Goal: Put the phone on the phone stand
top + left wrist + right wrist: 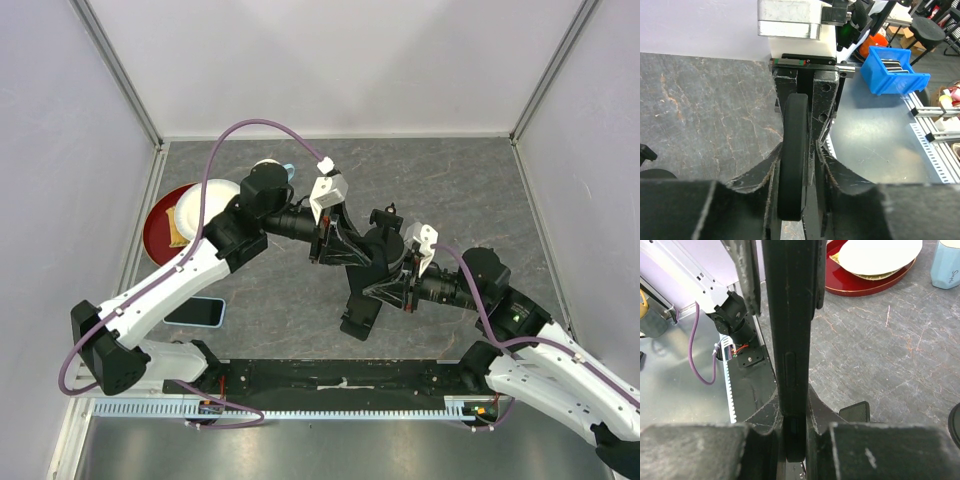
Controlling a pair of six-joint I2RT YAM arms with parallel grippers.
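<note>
A black phone (790, 315) is held edge-on above the table between both arms. My right gripper (792, 425) is shut on one end of it. My left gripper (799, 170) is around the other end (792, 155): the phone touches one finger, and a thin gap shows at the other finger (821, 160), so it is slightly open. In the top view the two grippers (340, 250) (388, 285) meet at the table's middle. A small black phone stand (360, 318) sits on the table just below them and also shows in the right wrist view (855, 411).
A second phone in a light blue case (196, 312) lies flat by the left arm. A red tray (158, 222) with a white plate (205, 200) is at far left. A light blue cup (946, 265) stands beside it.
</note>
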